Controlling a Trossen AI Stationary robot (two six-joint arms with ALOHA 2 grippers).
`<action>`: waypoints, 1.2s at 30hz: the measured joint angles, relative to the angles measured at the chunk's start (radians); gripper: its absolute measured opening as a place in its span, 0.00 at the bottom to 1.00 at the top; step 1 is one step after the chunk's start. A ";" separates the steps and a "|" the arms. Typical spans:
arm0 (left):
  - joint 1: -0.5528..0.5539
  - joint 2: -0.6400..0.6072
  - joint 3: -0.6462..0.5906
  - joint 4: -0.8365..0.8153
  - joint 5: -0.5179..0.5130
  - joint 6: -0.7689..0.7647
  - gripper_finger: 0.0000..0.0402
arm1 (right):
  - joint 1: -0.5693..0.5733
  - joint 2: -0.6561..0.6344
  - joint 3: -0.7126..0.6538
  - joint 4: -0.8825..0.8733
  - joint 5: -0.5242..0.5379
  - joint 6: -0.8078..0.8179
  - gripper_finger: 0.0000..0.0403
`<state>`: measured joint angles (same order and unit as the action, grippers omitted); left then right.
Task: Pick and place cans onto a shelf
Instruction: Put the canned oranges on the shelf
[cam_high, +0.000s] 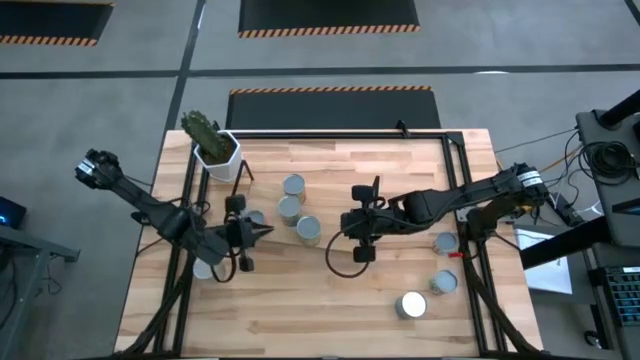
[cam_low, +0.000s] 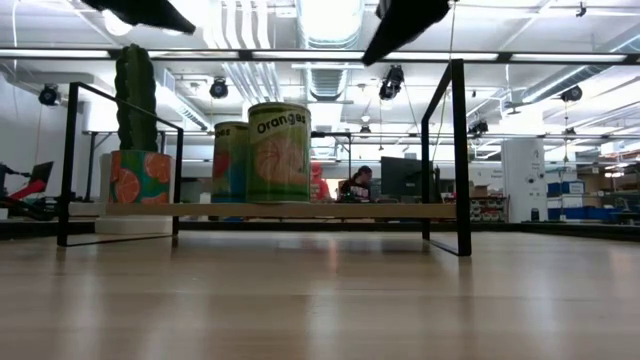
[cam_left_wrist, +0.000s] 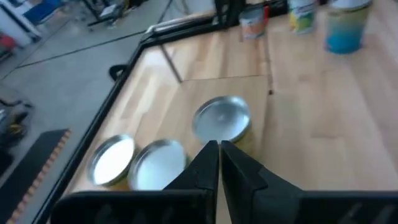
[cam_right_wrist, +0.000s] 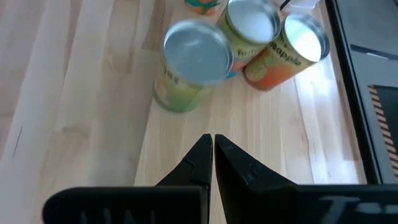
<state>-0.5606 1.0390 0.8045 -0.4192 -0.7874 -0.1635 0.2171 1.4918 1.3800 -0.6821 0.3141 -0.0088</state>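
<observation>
Three cans (cam_high: 293, 185), (cam_high: 289, 208), (cam_high: 308, 229) stand upright in a cluster at the table's middle. In the low view, two labelled cans (cam_low: 279, 150) stand on the shelf (cam_low: 380, 210). My left gripper (cam_high: 264, 232) is shut and empty, just left of the cluster; its wrist view shows the nearest can top (cam_left_wrist: 222, 118) ahead of the fingertips (cam_left_wrist: 219, 149). My right gripper (cam_high: 342, 226) is shut and empty, just right of the cluster; its wrist view shows a can (cam_right_wrist: 198, 53) ahead of the fingertips (cam_right_wrist: 212, 144). Three more cans (cam_high: 446, 242), (cam_high: 443, 282), (cam_high: 412, 305) stand at the right.
A white hexagonal pot with a cactus (cam_high: 212, 143) stands at the far left. Another can (cam_high: 205, 268) shows partly under the left arm. Black wire frames (cam_high: 190, 200), (cam_high: 466, 190) rise at the table's left and right. A person sits far off in the room (cam_low: 357, 185).
</observation>
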 joint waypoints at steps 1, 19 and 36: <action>0.000 -0.008 -0.009 -0.002 -0.015 0.002 0.00 | -0.004 0.004 0.000 0.015 -0.001 -0.002 0.02; 0.002 -0.037 -0.033 -0.019 -0.094 0.084 0.00 | -0.074 0.259 0.059 0.094 -0.087 -0.077 0.02; 0.002 -0.037 -0.032 -0.018 -0.094 0.084 0.00 | -0.072 0.378 0.180 0.203 -0.192 -0.160 0.02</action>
<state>-0.5591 1.0016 0.7727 -0.4374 -0.8814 -0.0792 0.1455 1.8696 1.5601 -0.4793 0.1219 -0.1688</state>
